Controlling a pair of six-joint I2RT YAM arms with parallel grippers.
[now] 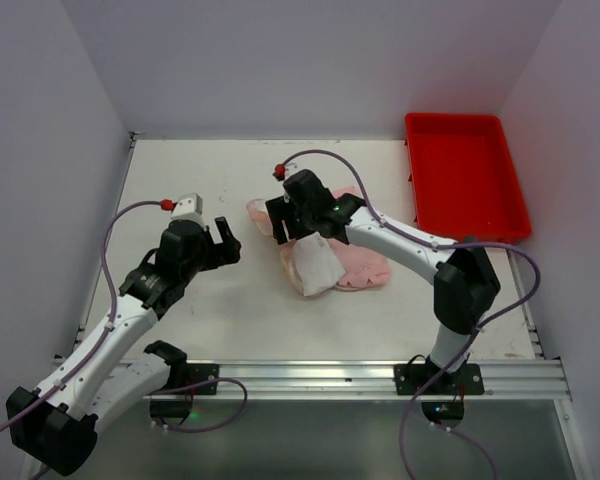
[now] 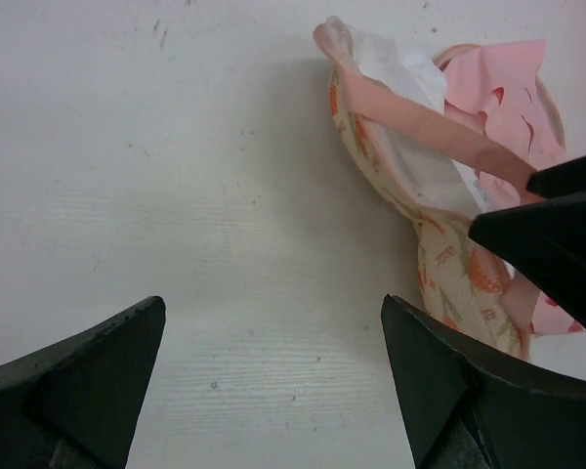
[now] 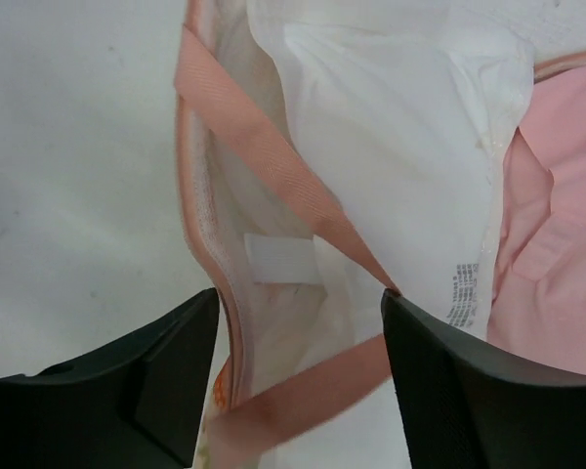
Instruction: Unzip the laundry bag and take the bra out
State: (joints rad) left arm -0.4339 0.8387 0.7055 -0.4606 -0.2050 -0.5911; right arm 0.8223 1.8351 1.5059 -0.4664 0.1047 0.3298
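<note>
The laundry bag [image 1: 313, 264] lies unzipped in the middle of the table, its pale white inner half turned up. A pink lacy garment, the bra [image 1: 365, 266], lies in it on the right. My right gripper [image 1: 292, 226] is open just above the bag's left rim. In the right wrist view the gripper [image 3: 301, 303] straddles the pink loop strap [image 3: 273, 161] and the rim, gripping nothing; the bra [image 3: 557, 244] is at the right. My left gripper [image 1: 220, 246] is open and empty over bare table left of the bag. The left wrist view shows the gripper [image 2: 273, 308], the bag's printed shell [image 2: 459, 274] and the bra [image 2: 508, 98].
A red tray [image 1: 465, 175] stands at the back right. White walls close in the table [image 1: 210, 180] on the left, back and right. The right arm's dark fingers [image 2: 557, 234] enter the left wrist view at the right.
</note>
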